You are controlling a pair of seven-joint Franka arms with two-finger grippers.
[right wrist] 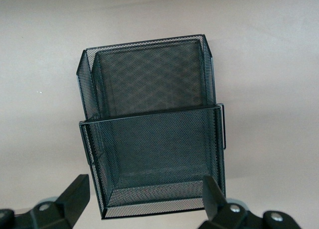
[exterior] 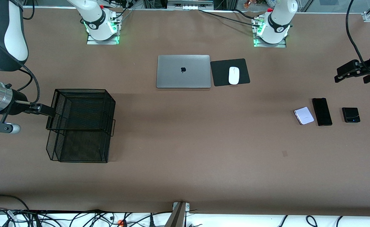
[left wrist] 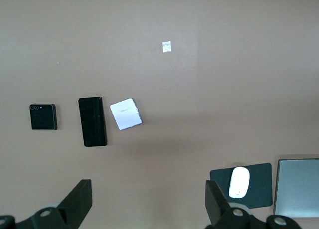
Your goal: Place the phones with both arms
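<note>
I see 3 flat phones in a row toward the left arm's end of the bench (exterior: 185, 176): lavender phone (exterior: 303, 115), long black phone (exterior: 322, 111) between, small black phone (exterior: 350, 114). Bare brown surface lies all around them. The left gripper (exterior: 349, 73) hangs over the bench edge near them, fingers apart. The right gripper (exterior: 44, 110) is over the black mesh basket (exterior: 81, 126), fingers apart.

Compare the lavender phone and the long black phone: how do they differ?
The lavender phone is pale, short and squarish; the long black phone is dark and slim. The lavender phone lies more turned than the long black phone. Both lie flat on the table, side by side, untouched.
</note>
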